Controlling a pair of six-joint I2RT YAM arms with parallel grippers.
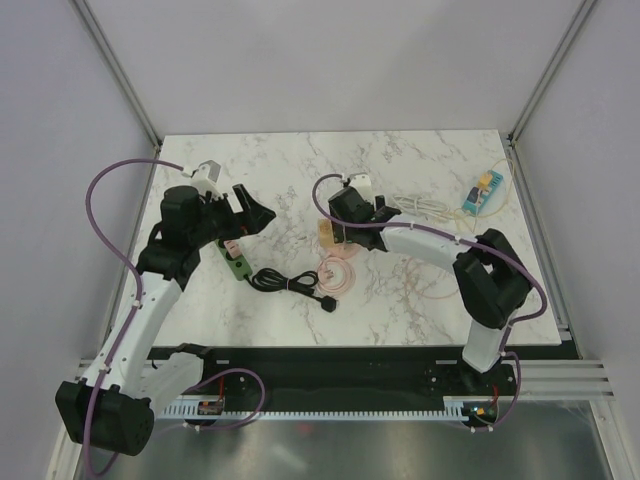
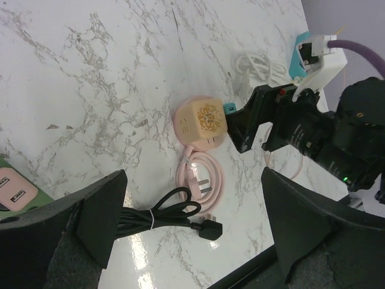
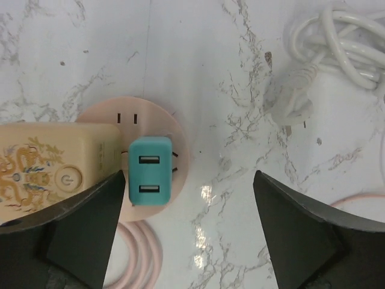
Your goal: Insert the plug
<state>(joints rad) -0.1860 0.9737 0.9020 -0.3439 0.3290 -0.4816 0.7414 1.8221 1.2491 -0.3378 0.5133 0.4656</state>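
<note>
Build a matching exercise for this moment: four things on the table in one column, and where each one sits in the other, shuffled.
Things:
1. teal adapter
2. black plug
3. white cable
4. green power strip

Places:
A. at the table's left side, close to the left gripper
B. bundled loose, to the right of the round pink socket in the top view
C. sitting on the round pink socket's face
D. lying free on the marble beside the pink coiled cord

Pairs: 1-C, 2-D, 3-B, 4-A
</note>
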